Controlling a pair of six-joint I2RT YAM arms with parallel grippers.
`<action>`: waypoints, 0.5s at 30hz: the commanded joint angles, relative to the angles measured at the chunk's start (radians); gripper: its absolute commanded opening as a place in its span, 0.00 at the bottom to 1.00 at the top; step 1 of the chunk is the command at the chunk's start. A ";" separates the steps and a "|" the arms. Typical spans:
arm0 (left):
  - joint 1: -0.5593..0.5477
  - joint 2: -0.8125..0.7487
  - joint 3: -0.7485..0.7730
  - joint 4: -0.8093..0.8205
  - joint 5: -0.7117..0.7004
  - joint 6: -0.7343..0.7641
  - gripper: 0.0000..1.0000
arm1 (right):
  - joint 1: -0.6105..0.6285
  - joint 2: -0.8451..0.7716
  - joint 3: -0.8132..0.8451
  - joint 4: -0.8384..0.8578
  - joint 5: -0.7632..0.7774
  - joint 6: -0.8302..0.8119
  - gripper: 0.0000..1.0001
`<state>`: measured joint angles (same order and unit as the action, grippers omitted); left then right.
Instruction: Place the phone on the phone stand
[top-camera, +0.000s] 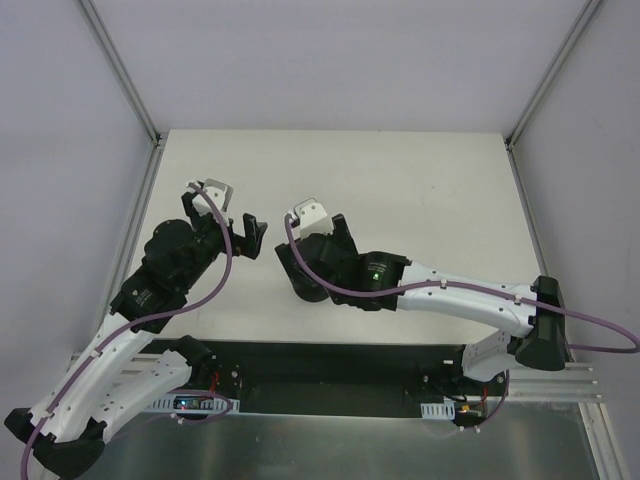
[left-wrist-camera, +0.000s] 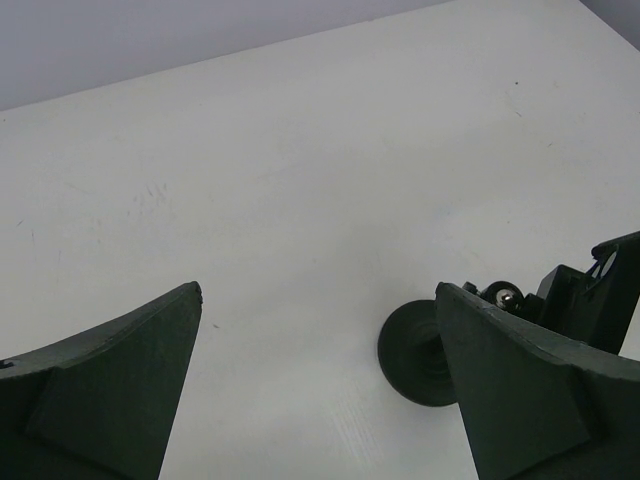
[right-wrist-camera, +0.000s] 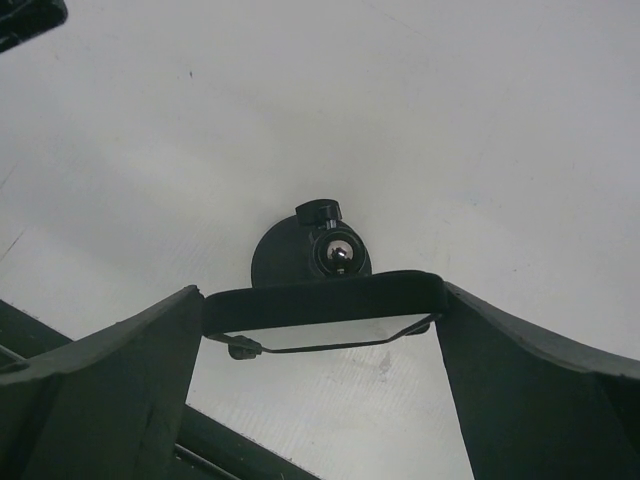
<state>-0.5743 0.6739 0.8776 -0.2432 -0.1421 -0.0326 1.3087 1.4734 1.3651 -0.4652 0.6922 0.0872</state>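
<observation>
The white rectangular tabletop (top-camera: 400, 180) bears the small black disc-based phone stand (right-wrist-camera: 300, 262) near its middle, under the two wrists. The slim flat black rectangular phone (right-wrist-camera: 325, 300) lies crosswise at the top of the stand, above its base, and shows through the gap of the right gripper (right-wrist-camera: 320, 290), touching neither finger. The left gripper (left-wrist-camera: 318, 288) sits to the left of the right one, above the table, with the stand's base just beside its right finger and partly hidden behind it

Phone (right-wrist-camera: 325, 302) shows through the right gripper (right-wrist-camera: 320, 288) gap; left gripper (left-wrist-camera: 318, 290) gap is free.
</observation>
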 joint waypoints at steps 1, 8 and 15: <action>0.011 -0.030 -0.017 0.061 -0.024 0.023 0.99 | -0.008 0.015 0.042 -0.007 0.058 0.057 0.97; 0.014 -0.042 -0.040 0.068 -0.010 0.014 0.99 | -0.046 0.010 0.020 -0.006 0.007 0.103 0.83; 0.016 -0.037 -0.051 0.071 0.018 0.002 0.99 | -0.057 -0.008 -0.012 0.003 0.004 0.134 0.39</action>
<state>-0.5678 0.6403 0.8345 -0.2165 -0.1352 -0.0265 1.2575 1.4952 1.3647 -0.4683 0.6952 0.1661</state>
